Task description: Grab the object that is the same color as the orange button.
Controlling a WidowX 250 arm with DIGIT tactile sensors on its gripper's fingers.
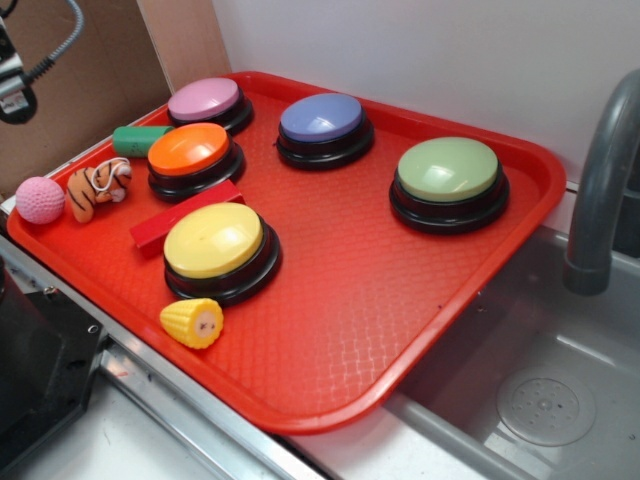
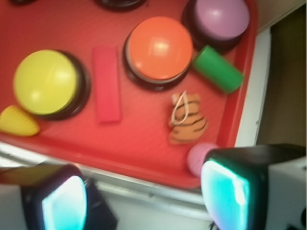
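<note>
In the exterior view you see the toy tiger (image 1: 99, 187) lying on the red tray (image 1: 330, 300), between the pink ball (image 1: 40, 200) and the orange button (image 1: 191, 155). In the wrist view your end effector (image 2: 144, 203) is wide open and holds nothing, its fingers (image 2: 62, 201) above the tray's near edge, apart from the tiger.

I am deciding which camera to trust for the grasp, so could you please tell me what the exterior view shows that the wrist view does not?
Only the exterior view shows the blue button, the green button, the sink and the faucet.

Only the wrist view shows the tool clearly, its fingers apart and holding nothing, off the near edge of the tray.

Both show the orange button, the toy tiger, pink ball, green cylinder, red block, yellow button, corn toy and pink button.
</note>
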